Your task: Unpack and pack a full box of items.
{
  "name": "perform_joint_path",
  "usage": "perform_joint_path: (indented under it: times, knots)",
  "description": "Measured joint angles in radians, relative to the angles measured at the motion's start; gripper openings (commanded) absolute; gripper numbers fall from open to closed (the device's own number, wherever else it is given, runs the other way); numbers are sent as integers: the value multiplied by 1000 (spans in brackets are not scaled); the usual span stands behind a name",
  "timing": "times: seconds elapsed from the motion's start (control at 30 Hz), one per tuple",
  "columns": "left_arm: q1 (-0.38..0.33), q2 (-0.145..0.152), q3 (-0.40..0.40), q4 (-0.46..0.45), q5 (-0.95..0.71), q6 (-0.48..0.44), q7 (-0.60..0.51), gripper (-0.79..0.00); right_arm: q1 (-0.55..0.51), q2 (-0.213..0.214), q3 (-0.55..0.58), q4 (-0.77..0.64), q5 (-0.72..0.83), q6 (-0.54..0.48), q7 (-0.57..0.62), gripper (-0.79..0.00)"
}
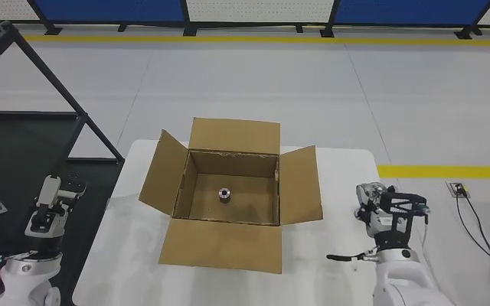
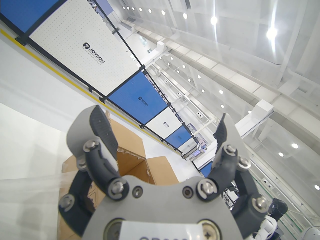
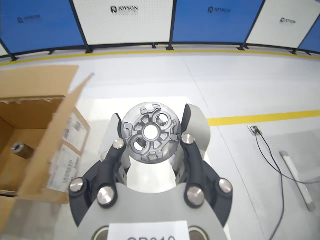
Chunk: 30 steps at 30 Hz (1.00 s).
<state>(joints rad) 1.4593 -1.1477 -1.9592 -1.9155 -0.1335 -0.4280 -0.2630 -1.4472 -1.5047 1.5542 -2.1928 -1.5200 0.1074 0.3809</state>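
An open cardboard box (image 1: 230, 191) stands in the middle of the white table (image 1: 337, 252), all flaps folded out. One small metal cylinder (image 1: 223, 195) lies on its floor, also seen as the cylinder (image 3: 18, 148) in the right wrist view. To the right of the box, over the table's right side, my right gripper (image 3: 152, 132) is shut on a round grey metal disc (image 3: 151, 132) with a centre hole and cut-outs. My left gripper (image 2: 162, 131) is open and holds nothing; it points upward off the table's left edge, with the box (image 2: 130, 161) beyond it.
A black metal frame (image 1: 69, 115) stands at the far left of the table. A floor socket with a black cable (image 1: 467, 206) lies on the right. Blue and white partition panels (image 3: 125, 11) close off the back, behind a yellow floor line.
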Motion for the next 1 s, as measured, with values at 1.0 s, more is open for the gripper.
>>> perform_joint_path:
  times: [1.0]
  knots:
    - [0,0,0,0,0,0,0,0,680,-110,-651,653,-68,22,341,-785]
